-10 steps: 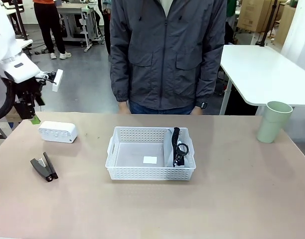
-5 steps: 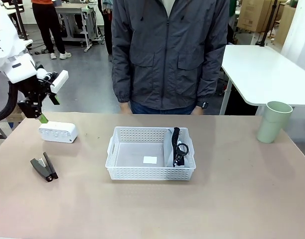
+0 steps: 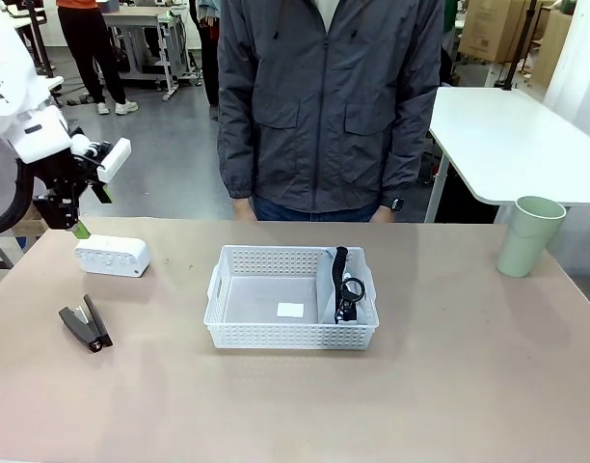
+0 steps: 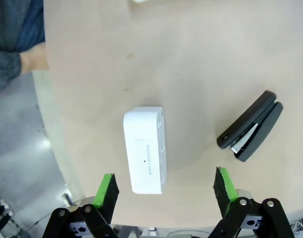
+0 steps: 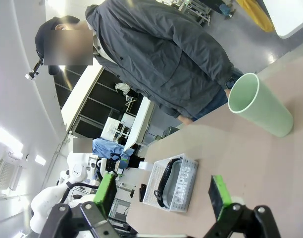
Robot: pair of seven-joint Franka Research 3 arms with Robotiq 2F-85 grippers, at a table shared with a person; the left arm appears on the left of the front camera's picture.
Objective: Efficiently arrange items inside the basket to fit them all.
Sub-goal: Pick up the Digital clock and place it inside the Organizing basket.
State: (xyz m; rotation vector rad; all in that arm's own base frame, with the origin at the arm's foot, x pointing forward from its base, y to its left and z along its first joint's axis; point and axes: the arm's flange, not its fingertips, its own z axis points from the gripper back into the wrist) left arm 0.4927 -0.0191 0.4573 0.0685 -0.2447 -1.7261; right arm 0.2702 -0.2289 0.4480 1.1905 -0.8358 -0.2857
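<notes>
My left gripper [image 4: 164, 181], jaws spread wide, hangs above the small white box [image 4: 145, 150] near the worktop's [image 4: 191, 59] far left corner; the box sits close to one pad, so a straight descent may clip its edge and skid it toward the black stapler [image 4: 250, 126].

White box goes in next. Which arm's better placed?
Left. The left gripper is open just above the small white box, which lies between its fingers in the wrist view. The right gripper, also open, sits on the pale green cup's side, beyond the basket.
</notes>
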